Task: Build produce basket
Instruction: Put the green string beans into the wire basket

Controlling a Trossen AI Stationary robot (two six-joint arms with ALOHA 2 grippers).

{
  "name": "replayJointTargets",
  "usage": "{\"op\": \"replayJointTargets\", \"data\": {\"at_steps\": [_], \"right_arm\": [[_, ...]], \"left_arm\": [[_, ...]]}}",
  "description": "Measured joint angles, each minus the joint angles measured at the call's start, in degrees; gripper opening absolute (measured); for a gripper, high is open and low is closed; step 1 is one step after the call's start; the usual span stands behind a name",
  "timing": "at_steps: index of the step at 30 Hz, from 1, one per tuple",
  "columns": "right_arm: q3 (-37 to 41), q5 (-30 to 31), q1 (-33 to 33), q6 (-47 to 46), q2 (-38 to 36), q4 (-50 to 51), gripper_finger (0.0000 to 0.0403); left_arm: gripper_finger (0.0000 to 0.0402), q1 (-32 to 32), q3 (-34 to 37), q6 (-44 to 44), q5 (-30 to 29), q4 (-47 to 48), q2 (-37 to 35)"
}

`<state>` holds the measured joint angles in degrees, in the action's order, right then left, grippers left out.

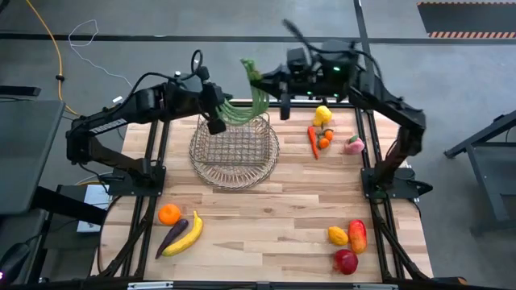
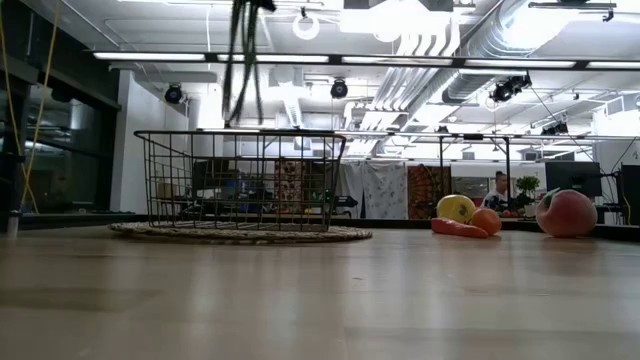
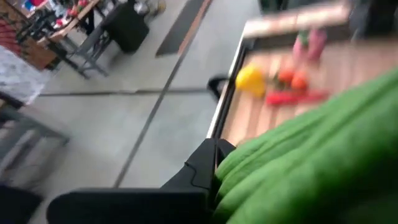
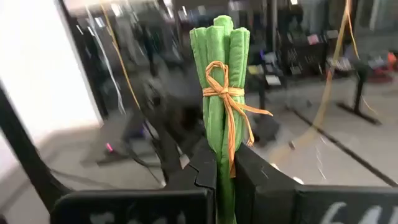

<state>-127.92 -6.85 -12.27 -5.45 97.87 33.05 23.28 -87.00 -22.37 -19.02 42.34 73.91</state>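
**Bean bundle held by both hands above the basket**

High view: the bundle of long green beans [image 1: 251,95] hangs over the far rim of the rectangular bronze-grey wire-mesh basket [image 1: 234,155]. The left hand [image 1: 216,121] is clamped on its lower end and the right hand [image 1: 260,79] on its upper end. The orange [image 1: 168,213], purple eggplant [image 1: 172,236] and yellow banana [image 1: 187,234] lie close together on the near left of the wooden surface [image 1: 266,217].

Low view: the beans dangle above the basket, not yet inside it. The lemon [image 2: 456,208] and carrot [image 2: 459,228] sit off to one side, clear of the drop.

Left wrist view: fingers [image 3: 202,165] closed on green beans.

Right wrist view: fingers [image 4: 205,165] pinch the bundle just below its straw tie [image 4: 225,93].

Risk, judged: with two grips on one bundle, uneven release could swing it over the rim, or opposed pulls could snap beans.
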Motion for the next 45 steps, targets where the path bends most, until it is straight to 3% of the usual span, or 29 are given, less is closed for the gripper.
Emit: {"op": "replayJointTargets", "data": {"at_steps": [5,9,13,20,28,37,45], "right_arm": [[-4.8,1.9,-1.2,2.2,5.1,12.4,0.0005],[-4.6,4.3,-1.2,3.7,7.3,20.5,0.0005],[-1.0,6.8,-1.2,4.4,8.5,24.6,0.0005],[11.9,5.9,-2.1,1.3,8.4,17.2,0.0005],[25.2,4.9,-4.8,-8.3,8.4,5.8,0.0005],[32.4,5.8,-7.0,-17.5,8.4,1.1,0.0005],[35.1,6.8,-7.6,-22.1,9.3,-3.7,0.0005]], "left_arm": [[0.0001,2.4,0.0,-5.8,-0.6,5.4,-0.1],[0.0001,3.8,0.1,-6.3,3.6,7.8,0.9],[0.0001,4.2,4.6,-6.3,6.2,7.1,1.0],[0.0000,3.9,16.9,-4.6,7.2,1.9,1.1],[0.0000,4.1,24.9,-0.9,11.5,-1.2,1.1],[0.0000,4.1,29.6,6.9,20.7,-3.3,1.3],[0.0000,4.5,34.5,8.8,21.6,-3.2,3.8]]}}
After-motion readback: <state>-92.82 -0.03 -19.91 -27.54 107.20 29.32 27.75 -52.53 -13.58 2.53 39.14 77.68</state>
